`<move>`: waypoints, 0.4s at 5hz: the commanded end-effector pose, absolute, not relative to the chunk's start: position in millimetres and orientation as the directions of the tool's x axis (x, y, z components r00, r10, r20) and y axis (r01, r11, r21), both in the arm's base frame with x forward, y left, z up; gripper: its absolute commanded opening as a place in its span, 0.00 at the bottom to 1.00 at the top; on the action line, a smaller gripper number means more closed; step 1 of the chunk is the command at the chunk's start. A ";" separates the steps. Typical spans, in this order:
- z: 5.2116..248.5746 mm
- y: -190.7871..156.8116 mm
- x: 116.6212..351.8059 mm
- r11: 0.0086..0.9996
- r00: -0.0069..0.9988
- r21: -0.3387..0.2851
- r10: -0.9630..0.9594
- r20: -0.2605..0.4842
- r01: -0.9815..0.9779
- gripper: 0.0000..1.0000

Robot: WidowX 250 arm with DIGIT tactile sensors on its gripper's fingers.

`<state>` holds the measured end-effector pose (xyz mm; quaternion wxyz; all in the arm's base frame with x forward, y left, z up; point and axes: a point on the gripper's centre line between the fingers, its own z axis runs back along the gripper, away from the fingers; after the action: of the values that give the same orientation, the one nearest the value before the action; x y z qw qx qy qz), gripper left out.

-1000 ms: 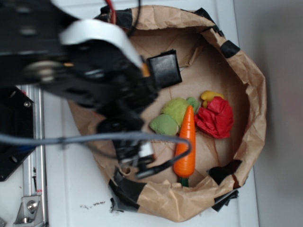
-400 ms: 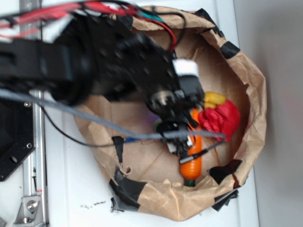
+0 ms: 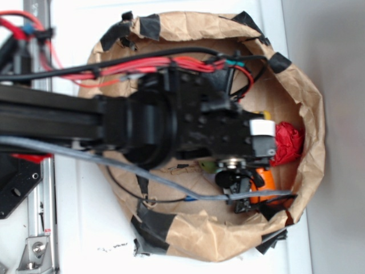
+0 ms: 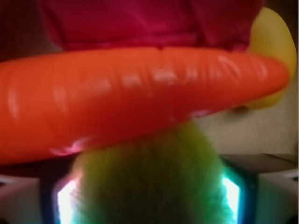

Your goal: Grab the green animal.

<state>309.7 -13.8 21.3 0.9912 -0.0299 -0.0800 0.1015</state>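
Note:
The green animal (image 4: 149, 186) is a fuzzy yellow-green plush that fills the bottom middle of the wrist view. It sits between the two fingers of my gripper (image 4: 147, 198), which stand wide apart on either side of it. The gripper is open around it. In the exterior view only a sliver of the green animal (image 3: 207, 166) shows under the arm. My gripper (image 3: 231, 174) is down inside the paper bowl, mostly hidden by the wrist.
The orange carrot (image 4: 135, 98) lies right beside the animal, and also shows in the exterior view (image 3: 264, 180). A crumpled red thing and a separate yellow thing lie beyond it. The brown paper bowl (image 3: 311, 114) with black tape rings everything. A metal rail (image 3: 40, 228) runs at the left.
The arm has swung right and dropped into the bowl. It now covers the animal and most of the carrot. The red thing has shifted to the right.

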 end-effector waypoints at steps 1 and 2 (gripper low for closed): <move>97.6 16.5 287.2 0.998 0.996 -0.048 0.054 0.078 -0.050 0.00; 144.9 20.5 259.7 0.977 0.986 -0.152 -0.135 0.093 0.149 0.00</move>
<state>248.0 9.4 128.9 0.9940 -0.0840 -0.0008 -0.0704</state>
